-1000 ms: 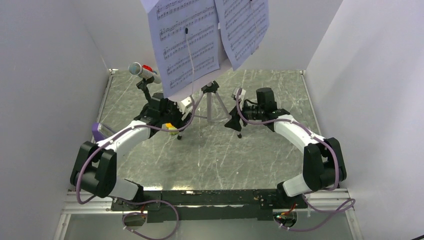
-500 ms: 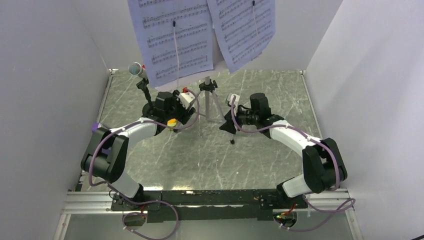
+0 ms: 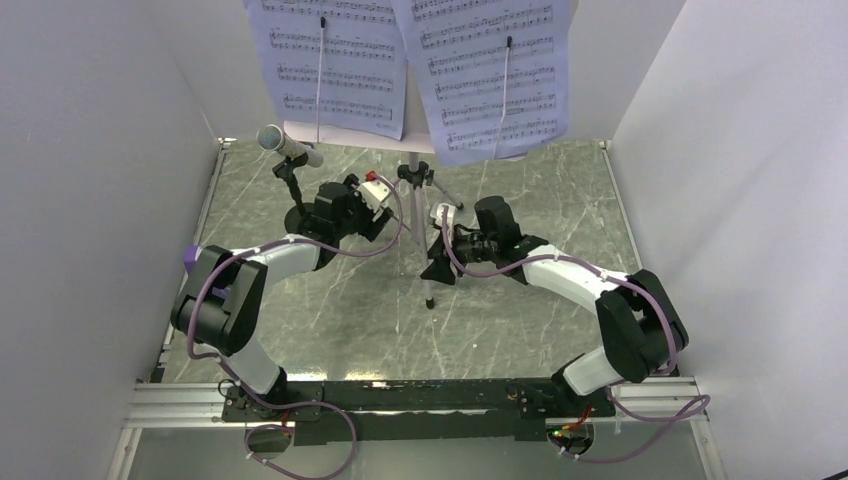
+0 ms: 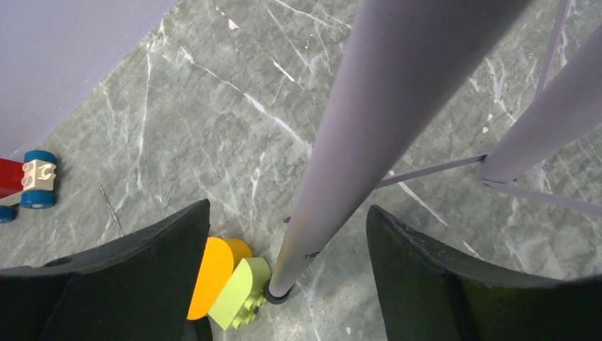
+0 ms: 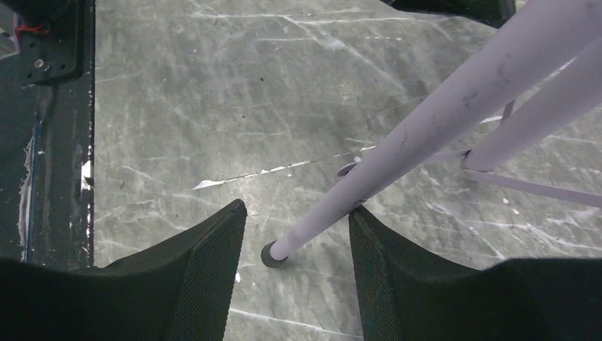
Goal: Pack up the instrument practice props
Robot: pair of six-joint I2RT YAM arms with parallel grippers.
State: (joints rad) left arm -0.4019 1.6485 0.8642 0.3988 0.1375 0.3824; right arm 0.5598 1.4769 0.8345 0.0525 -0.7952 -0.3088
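While on music stand [image 3: 416,176], sheet-music pages [image 3: 490,80].

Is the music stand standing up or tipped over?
Standing up. The stand has feet on the table, pages up top.

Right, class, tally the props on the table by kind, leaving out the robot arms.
Music stand: 1
Sheet-music pages: 2
Microphone: 1
Purple metronome: 1
Orange-and-green block: 1
Toy car: 1
Total: 7
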